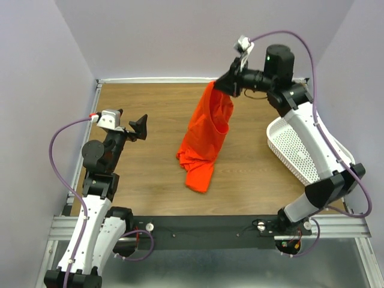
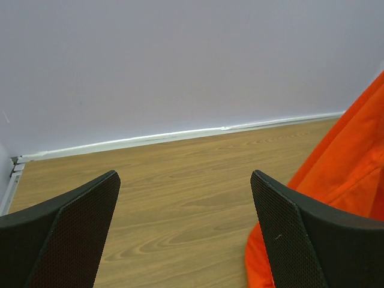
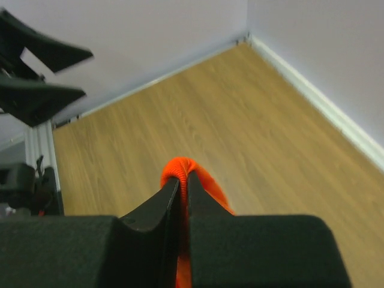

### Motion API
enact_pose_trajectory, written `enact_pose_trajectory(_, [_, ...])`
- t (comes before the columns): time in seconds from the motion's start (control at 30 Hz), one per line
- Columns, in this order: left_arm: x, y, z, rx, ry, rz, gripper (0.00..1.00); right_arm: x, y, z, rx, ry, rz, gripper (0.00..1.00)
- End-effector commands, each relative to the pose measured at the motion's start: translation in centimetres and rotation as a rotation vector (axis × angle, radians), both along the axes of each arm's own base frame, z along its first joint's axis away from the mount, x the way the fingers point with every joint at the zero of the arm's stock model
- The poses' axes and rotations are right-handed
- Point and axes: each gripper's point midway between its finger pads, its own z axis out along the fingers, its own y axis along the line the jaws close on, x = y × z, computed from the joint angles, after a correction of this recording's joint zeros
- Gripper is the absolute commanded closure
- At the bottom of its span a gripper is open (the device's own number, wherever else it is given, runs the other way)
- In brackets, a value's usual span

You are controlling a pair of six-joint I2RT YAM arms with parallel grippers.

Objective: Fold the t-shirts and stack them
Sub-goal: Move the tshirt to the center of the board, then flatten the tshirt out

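Top external view: the orange t-shirt (image 1: 204,135) hangs from about one o'clock over the bench (image 1: 144,186). It is a long crumpled drape, and its lower end seems to rest bunched on the wood near the middle. I'd say the step in hand is getting it spread flat before any fold. To do that well, the left tool (image 1: 137,128) ought to take a second edge or corner, well away from the first pinch. Then the two can draw the cloth taut and lay it down smooth rather than dropping it in a heap. A gentle pull seems wise, since the hold looks slight and a hard tug might slip it.

The right tool (image 1: 221,88) is the one up at one o'clock. Its jaws are nearly closed, a narrow slit with a roll of orange edge squeezed between them. The right wrist view shows that roll poking out past the tips. The left tool sits at nine o'clock, jaws spread wide, holding nothing and touching nothing. The shirt is off toward its three o'clock and apart from it. A white basket (image 1: 294,150) sits at three o'clock by the bench's edge.
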Motion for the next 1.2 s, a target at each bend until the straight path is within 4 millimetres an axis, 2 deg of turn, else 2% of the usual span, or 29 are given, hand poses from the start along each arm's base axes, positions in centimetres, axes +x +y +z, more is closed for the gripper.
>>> enact_pose_trajectory(0.0, [-0.6,-0.6,1.4,0.005,-0.044,-0.036,0.02,-1.5,-2.0,-2.9,-0.095,-0.067,-0.054,0.86])
enact_pose_trajectory(0.07, [-0.6,-1.0,1.4,0.006,-0.044,-0.055,0.02,-1.4,-3.1,-5.4,-0.153,-0.065,-0.098,0.82])
enact_pose_trajectory(0.1, [-0.5,-1.2,1.1,0.008,-0.036,-0.066,0.02,-0.2,-4.3,-8.7,-0.216,-0.016,-0.191,0.81])
enact_pose_trajectory(0.13, [-0.5,-1.7,1.1,0.015,-0.034,-0.094,0.02,0.5,-5.3,-10.3,-0.255,0.006,-0.258,0.79])
enact_pose_trajectory(0.2, [-0.5,-2.3,0.8,0.017,-0.022,-0.132,0.02,2.1,-8.0,-13.2,-0.337,0.040,-0.409,0.56])
enact_pose_trajectory(0.23, [-0.4,-3.0,0.3,0.024,-0.005,-0.171,0.02,3.1,-10.2,-15.9,-0.409,0.079,-0.521,0.21])
enact_pose_trajectory(0.27, [-0.2,-3.4,0.0,0.021,0.009,-0.194,0.02,3.8,-12.0,-17.1,-0.435,0.106,-0.588,0.06])
enact_pose_trajectory(0.3, [-0.2,-3.9,0.0,0.022,0.015,-0.219,0.02,4.0,-13.3,-18.6,-0.457,0.142,-0.627,0.00])
enact_pose_trajectory(0.33, [-0.1,-4.7,-0.8,0.027,0.044,-0.270,0.03,3.6,-13.5,-19.4,-0.448,0.171,-0.600,0.00])
enact_pose_trajectory(0.37, [0.0,-5.2,-1.2,0.026,0.062,-0.300,0.02,2.9,-14.7,-21.7,-0.458,0.224,-0.586,0.00])
enact_pose_trajectory(0.43, [0.2,-6.9,-2.4,0.022,0.114,-0.388,0.02,0.4,-13.6,-21.7,-0.418,0.209,-0.437,0.00])
enact_pose_trajectory(0.47, [0.2,-7.6,-3.0,0.022,0.143,-0.418,0.02,-1.2,-13.7,-23.8,-0.433,0.239,-0.388,0.00])
enact_pose_trajectory(0.5, [0.2,-8.3,-3.2,0.026,0.158,-0.445,0.03,-2.2,-13.5,-24.0,-0.429,0.225,-0.350,0.00])
enact_pose_trajectory(0.53, [0.7,-8.9,-4.4,0.029,0.204,-0.464,0.02,-3.7,-13.1,-23.5,-0.416,0.180,-0.288,0.00])
enact_pose_trajectory(0.57, [0.4,-10.1,-5.0,0.033,0.234,-0.497,0.03,-4.9,-13.3,-24.8,-0.420,0.193,-0.263,0.00])
enact_pose_trajectory(0.6, [0.9,-10.8,-6.2,0.037,0.280,-0.507,0.04,-5.7,-13.5,-25.2,-0.414,0.191,-0.243,0.00])
enact_pose_trajectory(0.63, [1.0,-11.3,-7.3,0.048,0.324,-0.506,0.06,-6.7,-13.3,-24.2,-0.382,0.153,-0.204,0.00])
enact_pose_trajectory(0.67, [1.2,-11.9,-8.1,0.053,0.358,-0.507,0.07,-6.9,-14.0,-24.1,-0.367,0.154,-0.215,0.00])
enact_pose_trajectory(0.7, [0.8,-13.5,-8.3,0.064,0.376,-0.535,0.08,-7.4,-14.1,-24.1,-0.355,0.156,-0.211,0.00])
enact_pose_trajectory(0.73, [1.6,-13.9,-10.3,0.080,0.454,-0.500,0.10,-8.2,-13.7,-24.0,-0.327,0.161,-0.176,0.00])
enact_pose_trajectory(0.77, [1.1,-15.7,-10.0,0.096,0.463,-0.528,0.10,-8.7,-13.8,-23.4,-0.307,0.142,-0.167,0.00])
enact_pose_trajectory(0.8, [1.7,-16.4,-11.7,0.117,0.523,-0.514,0.10,-9.3,-13.6,-23.3,-0.288,0.139,-0.137,0.00])
enact_pose_trajectory(0.83, [2.0,-17.1,-12.3,0.135,0.548,-0.499,0.10,-9.5,-13.5,-23.1,-0.285,0.126,-0.130,0.00])
enact_pose_trajectory(0.87, [2.3,-17.1,-13.7,0.168,0.605,-0.442,0.10,-9.6,-13.5,-22.9,-0.282,0.119,-0.129,0.00])
enact_pose_trajectory(0.9, [2.8,-18.5,-14.4,0.196,0.640,-0.438,0.10,-9.6,-13.6,-22.7,-0.282,0.112,-0.131,0.00])
enact_pose_trajectory(0.97, [3.3,-18.9,-16.1,0.258,0.708,-0.386,0.13,-9.4,-13.7,-22.8,-0.286,0.119,-0.145,0.00])
enact_pose_trajectory(1.0, [4.3,-19.5,-16.6,0.288,0.724,-0.370,0.14,-9.3,-13.9,-23.0,-0.290,0.126,-0.156,0.00])
enact_pose_trajectory(1.17, [5.5,-19.4,-18.9,0.381,0.749,-0.315,0.25,-9.0,-14.2,-22.9,-0.293,0.136,-0.184,0.00])
